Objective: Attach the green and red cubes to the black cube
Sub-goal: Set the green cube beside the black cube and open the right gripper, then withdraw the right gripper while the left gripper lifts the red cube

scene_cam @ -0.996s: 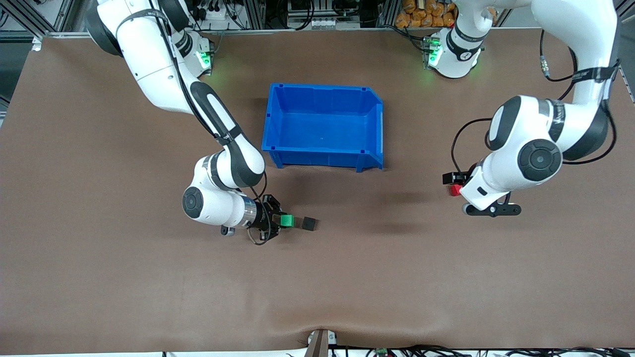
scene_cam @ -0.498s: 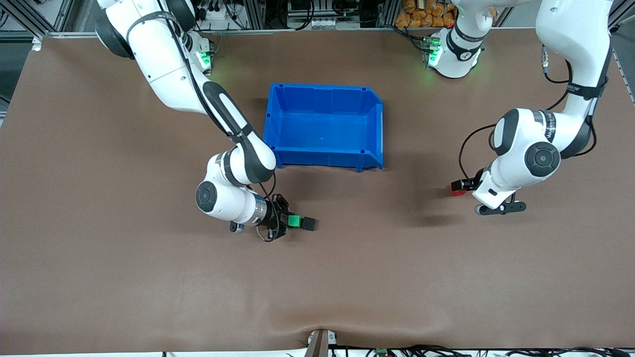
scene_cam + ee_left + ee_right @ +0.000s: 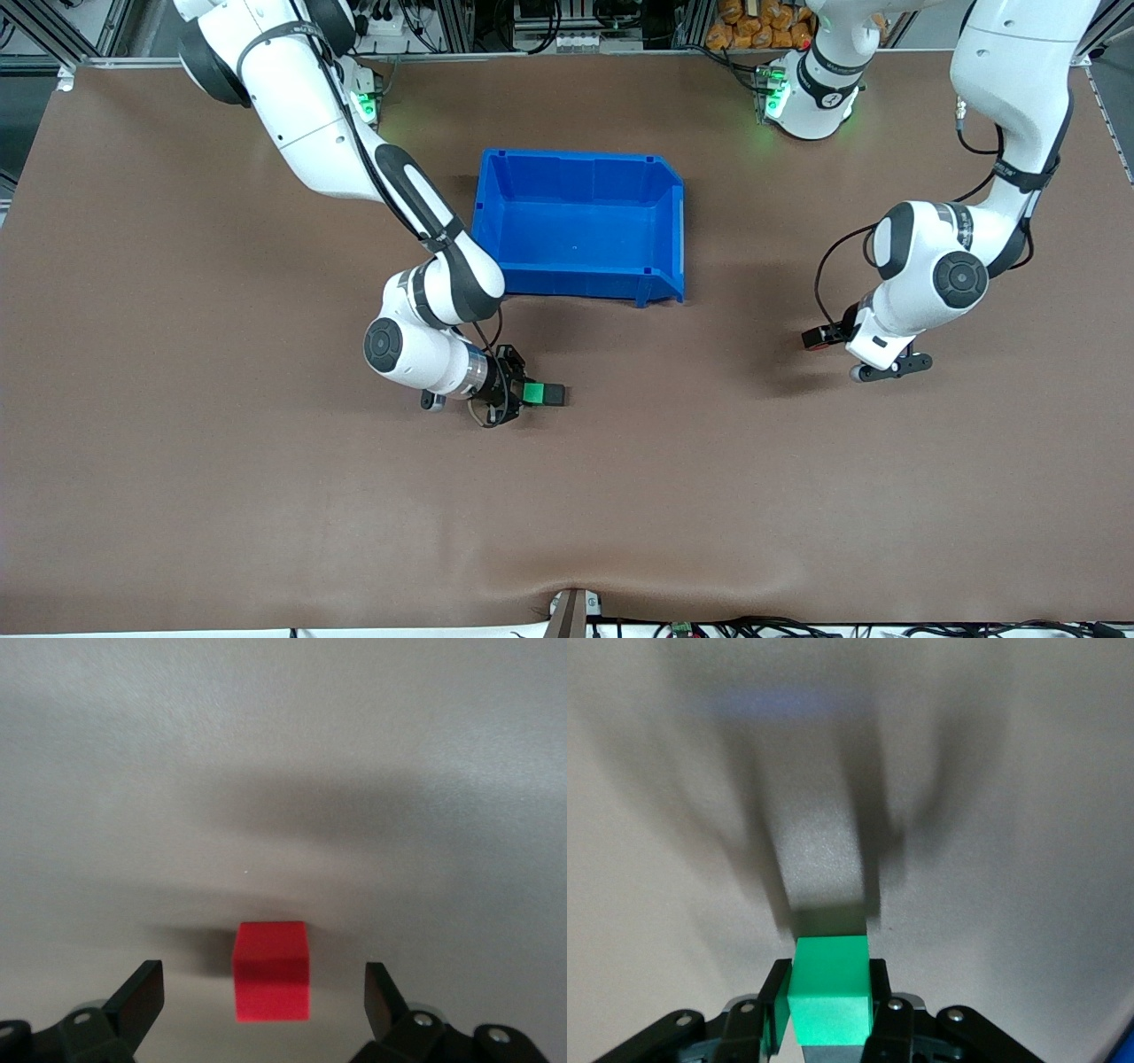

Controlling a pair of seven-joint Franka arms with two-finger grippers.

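Observation:
My right gripper is shut on the green cube, low over the table. It holds the cube against the side of the black cube, which sits on the table nearer the front camera than the blue bin. In the right wrist view the green cube sits between the fingers and hides most of the black cube. My left gripper is open, above the table over the red cube. In the left wrist view the red cube rests on the table between the spread fingers, touching neither.
An empty blue bin stands mid-table, farther from the front camera than the black cube. Brown table surface lies between the two grippers.
My right gripper moved the green cube toward the left arm's end until it met the black cube. My left arm came down, bringing its open fingers over the red cube.

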